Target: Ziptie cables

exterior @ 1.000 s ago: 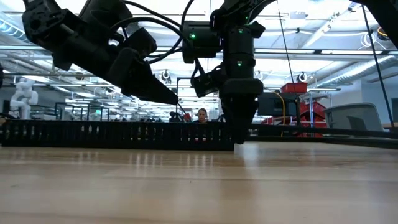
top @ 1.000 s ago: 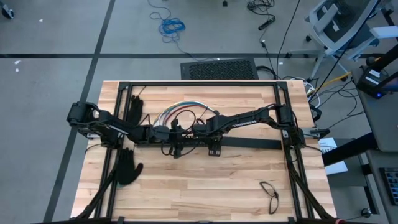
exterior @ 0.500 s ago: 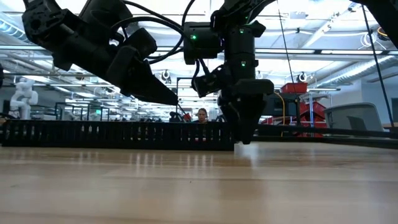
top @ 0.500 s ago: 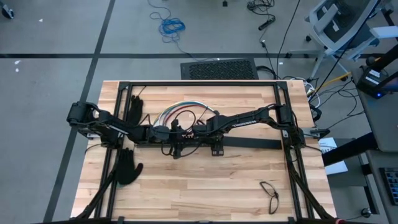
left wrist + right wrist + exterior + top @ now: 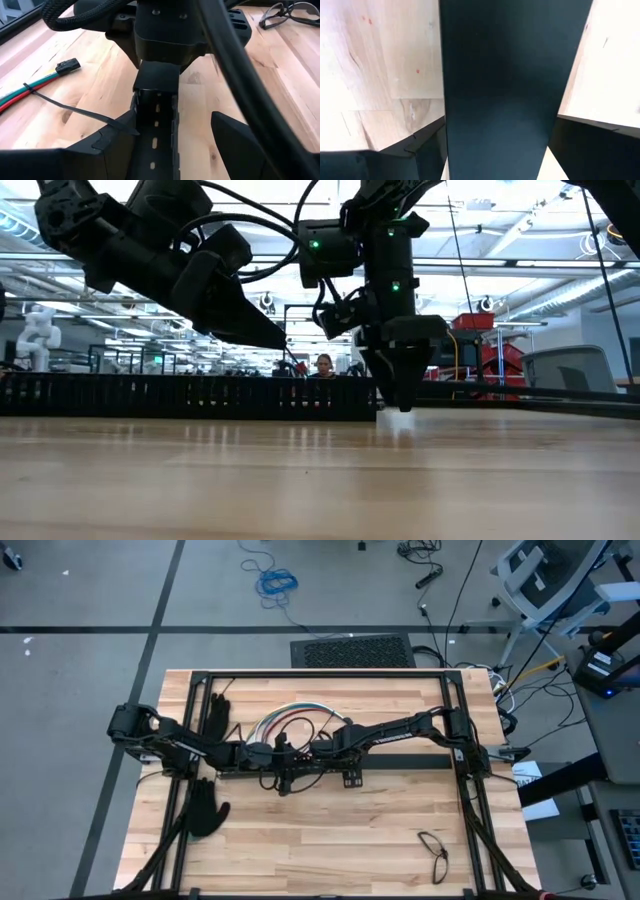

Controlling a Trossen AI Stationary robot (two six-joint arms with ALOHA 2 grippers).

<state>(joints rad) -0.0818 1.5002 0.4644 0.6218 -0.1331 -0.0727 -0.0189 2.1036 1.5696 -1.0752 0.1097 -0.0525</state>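
Cables (image 5: 290, 720) lie in a loose arc toward the far middle of the surface (image 5: 320, 850) in the high view, red, white and green strands curving just behind my two arms, which meet over a long black slotted bar (image 5: 400, 766) lying crosswise; my left claw (image 5: 268, 754) comes in from the left and my right claw (image 5: 345, 775) from the right; two black gloves (image 5: 205, 808) rest at the left, a pair of glasses (image 5: 433, 850) near the front right corner.

Low view: my right claw (image 5: 400, 402) points straight down with its tips on or just above the bar's end, while my left claw (image 5: 262, 332) slants in above the bar (image 5: 190, 396); a person shows far off in the room behind.

Left wrist view: my left fingers (image 5: 235, 137) stand apart on either side of the slotted bar (image 5: 155, 145), straddling it without pinching anything I can see; the cables (image 5: 22, 92) lie beside it, already banded by one ziptie (image 5: 82, 112) whose long tail trails toward my claw; the other arm's claw hangs over the bar's far end.

Right wrist view: my right fingers (image 5: 402, 150) are spread wide around the bar (image 5: 505, 90); whether they press it I cannot tell.

I judge the bundle carries its first tie and the bar is being handled; next, I expect, my claws must come off the bar and go to that loose tail, which calls for a fine pinch on a thin strip.
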